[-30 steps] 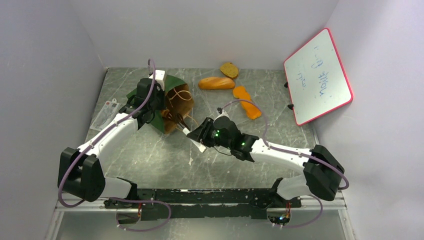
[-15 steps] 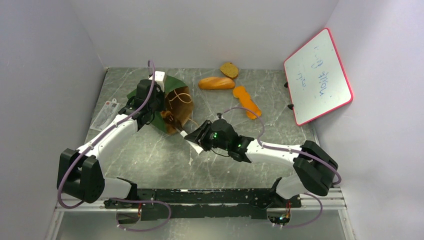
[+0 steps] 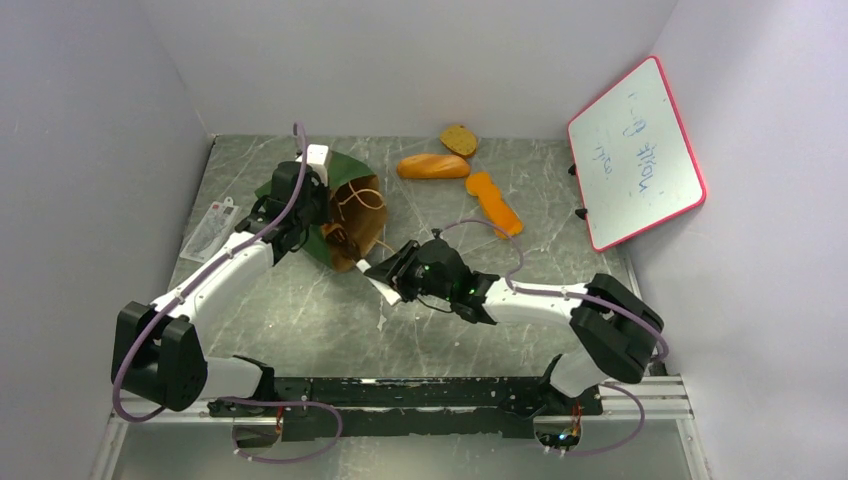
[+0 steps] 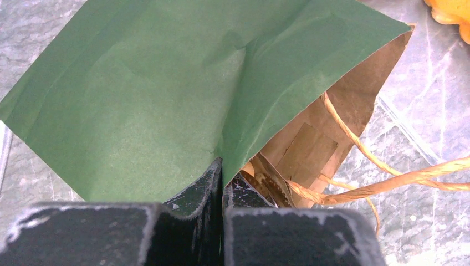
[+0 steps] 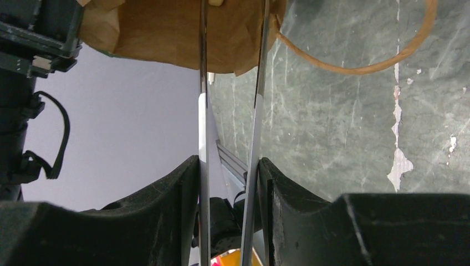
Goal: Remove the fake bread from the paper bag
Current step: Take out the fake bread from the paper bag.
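Observation:
The paper bag (image 3: pixel 345 176) lies tipped on its side at the back left, green outside and brown inside, its mouth facing the right arm. My left gripper (image 4: pixel 223 173) is shut on the bag's green edge (image 4: pixel 138 94). My right gripper (image 5: pixel 228 166), part open, holds the silver tweezers (image 5: pixel 202 111), whose two blades stand apart with their tips at the bag's brown mouth (image 5: pixel 161 33). A loaf (image 3: pixel 432 166), a brown speckled slice (image 3: pixel 459 139) and a long flat orange piece (image 3: pixel 493 203) of fake bread lie on the table. I cannot tell what is inside the bag.
A red-framed whiteboard (image 3: pixel 635 155) leans against the right wall. A clear plastic packet (image 3: pixel 208 230) lies by the left wall. The bag's tan cord handles (image 5: pixel 354 66) trail onto the table near the tweezers. Grey walls close in three sides.
My right arm has moved slightly left toward the bag, keeping the tweezers' tips at its mouth. The left gripper and the bag have stayed put.

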